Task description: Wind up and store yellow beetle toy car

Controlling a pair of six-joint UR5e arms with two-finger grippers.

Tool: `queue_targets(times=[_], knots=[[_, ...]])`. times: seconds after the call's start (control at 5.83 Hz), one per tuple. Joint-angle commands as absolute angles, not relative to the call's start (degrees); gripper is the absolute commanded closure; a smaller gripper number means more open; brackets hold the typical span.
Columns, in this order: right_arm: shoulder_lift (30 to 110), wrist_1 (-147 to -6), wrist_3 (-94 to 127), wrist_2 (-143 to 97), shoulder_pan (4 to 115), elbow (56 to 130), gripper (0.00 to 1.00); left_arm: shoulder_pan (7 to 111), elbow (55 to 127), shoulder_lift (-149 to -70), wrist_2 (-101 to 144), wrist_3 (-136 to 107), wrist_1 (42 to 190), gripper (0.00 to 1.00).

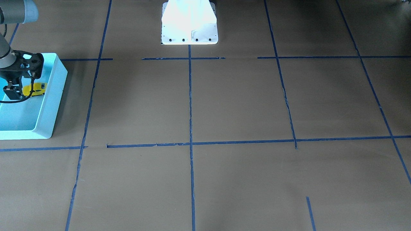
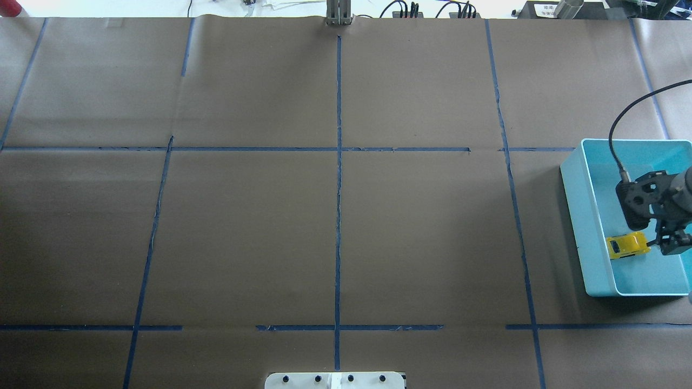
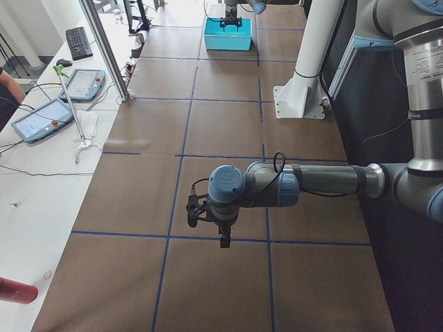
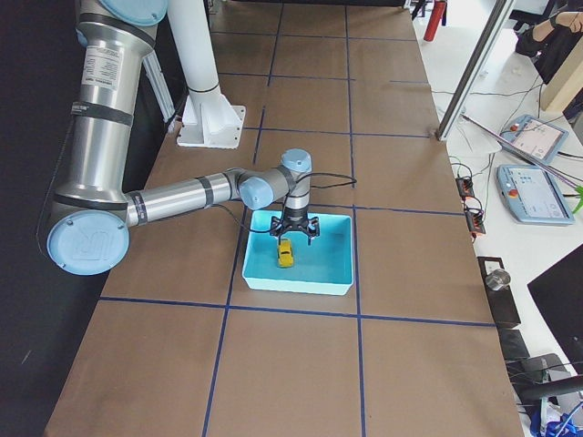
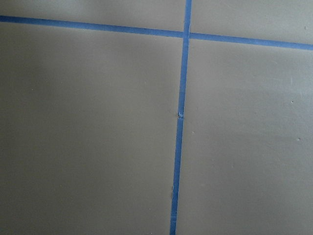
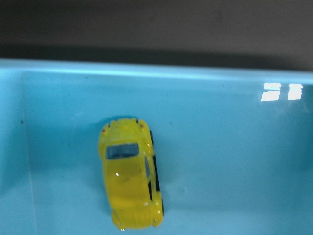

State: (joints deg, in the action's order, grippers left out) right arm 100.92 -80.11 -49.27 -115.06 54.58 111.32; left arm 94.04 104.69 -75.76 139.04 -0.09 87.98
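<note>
Reaches low across the table, right gripper [image 2: 669, 246] pointing down into turquoise bin [image 2: 581, 216], spread open beside loose yellow beetle toy car [image 2: 627, 246]. Holds left gripper [image 3: 221, 235] downward; grip unreadable.

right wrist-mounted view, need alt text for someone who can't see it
A small yellow beetle toy car lies roof up on the floor of a turquoise bin, seen from above, low and left of centre in the picture. The bin's far wall runs across the top, with the dark table beyond it.
</note>
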Motion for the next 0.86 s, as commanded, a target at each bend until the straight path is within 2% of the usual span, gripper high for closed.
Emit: queue_targets(times=[0.0, 0.34, 0.69], knots=[[97.5, -90.35, -49.31, -122.84, 73.37, 110.74, 0.0, 94.04, 104.5, -75.76, 139.04, -0.09, 88.07, 0.0], [95.89, -95.89, -45.82, -124.01, 83.97, 110.31, 0.0, 94.04, 104.33, -75.76, 138.96, -0.09, 88.07, 0.0], [98.07, -95.89, -18.46, -128.89, 88.05, 109.52, 0.0, 94.04, 104.06, -75.85, 138.96, -0.09, 88.15, 0.0]])
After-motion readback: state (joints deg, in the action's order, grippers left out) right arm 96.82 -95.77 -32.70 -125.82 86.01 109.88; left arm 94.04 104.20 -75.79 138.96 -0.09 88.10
